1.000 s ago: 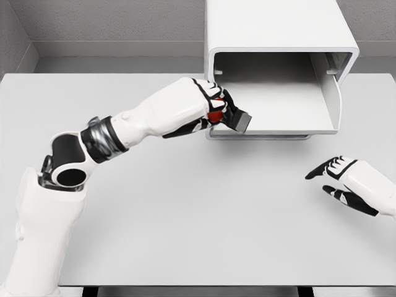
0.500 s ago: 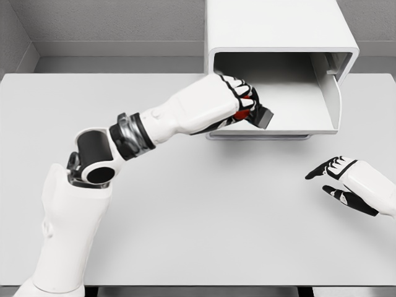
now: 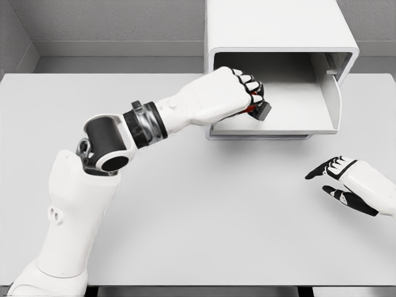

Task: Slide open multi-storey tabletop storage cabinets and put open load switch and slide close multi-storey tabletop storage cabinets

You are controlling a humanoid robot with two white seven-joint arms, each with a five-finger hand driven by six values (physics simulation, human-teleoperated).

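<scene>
Gripping the load switch, your left hand curls tight inside the open cabinet. It looks small, rigid and light; hold its body. Right hand hovers spread.

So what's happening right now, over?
Left hand gripping load switch, inside open cabinet. Right hand open, hovering above table. Nothing blocking.

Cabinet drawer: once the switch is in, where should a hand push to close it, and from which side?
Push the drawer's front lip, from the table side toward the cabinet. It juts out of the housing, open and level. The right hand hovers free nearby.
</scene>
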